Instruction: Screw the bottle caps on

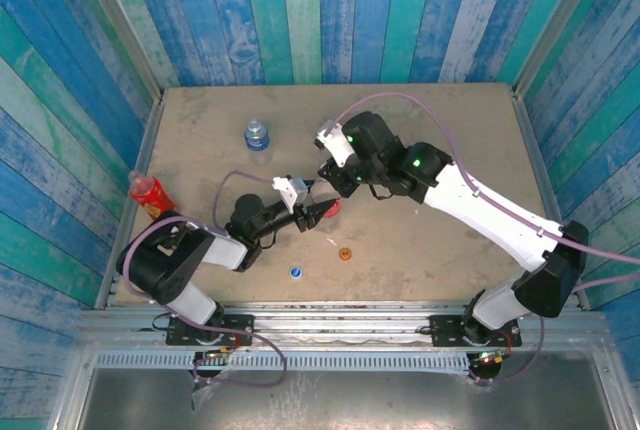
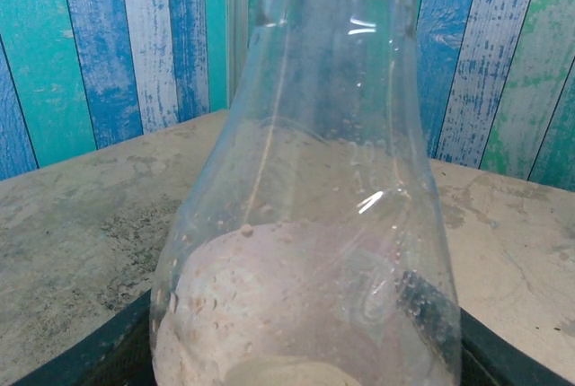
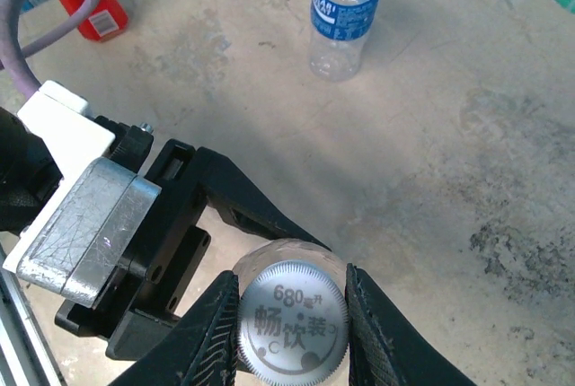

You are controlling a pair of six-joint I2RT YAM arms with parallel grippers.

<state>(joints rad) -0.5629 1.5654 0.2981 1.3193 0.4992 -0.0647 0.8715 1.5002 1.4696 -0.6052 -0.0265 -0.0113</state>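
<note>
Mid-table, clamped in the left tool [image 1: 312, 214]: clear bottle [image 2: 305, 224]. Pinched atop it by the right tool [image 3: 292, 316]: white cap [image 3: 292, 323], stamped "680" over Chinese characters. Bare table [image 1: 440, 140] around. Near front edge: blue cap [image 1: 296, 272], orange cap [image 1: 346, 253]. Far back: blue-labelled bottle [image 1: 257, 135]. At left edge: red bottle [image 1: 148, 193].

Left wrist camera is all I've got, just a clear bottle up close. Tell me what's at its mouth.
Observer: A white cap sits at the mouth of the clear bottle, pinched by the right gripper.
Operator: Now give me the loose caps.
Observer: The blue cap and orange cap lie on the table, near the front edge.
Operator: Place the other bottles.
Observer: The blue-label bottle stands toward the back; the red bottle stands by the left wall.
</note>
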